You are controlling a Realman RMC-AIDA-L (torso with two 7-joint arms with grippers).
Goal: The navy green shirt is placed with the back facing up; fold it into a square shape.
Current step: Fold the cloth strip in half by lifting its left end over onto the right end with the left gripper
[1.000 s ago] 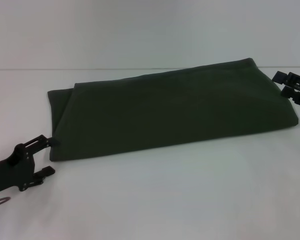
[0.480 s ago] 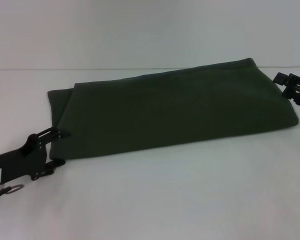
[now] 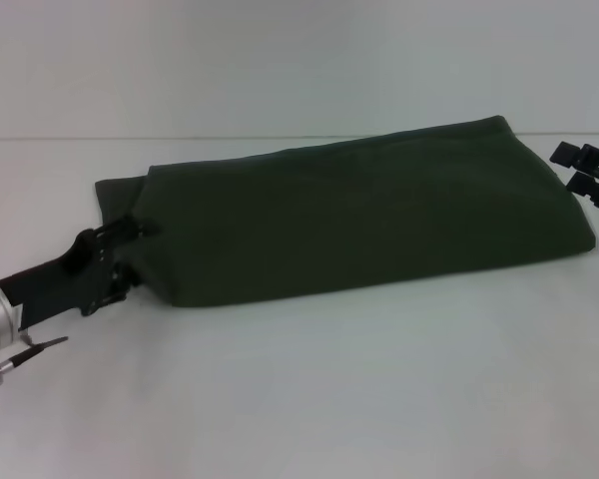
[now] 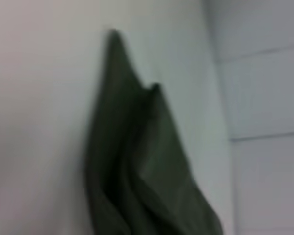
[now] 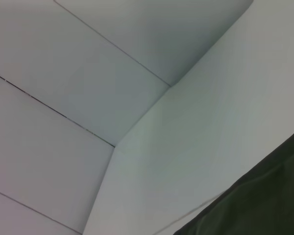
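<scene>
The left gripper (image 3: 130,254) is spread open around the near-left corner of the navy green shirt (image 3: 359,215), folded lengthwise on the white table (image 3: 379,389). The right gripper (image 3: 577,167), partly cut off, stands open beside the shirt's far end
</scene>
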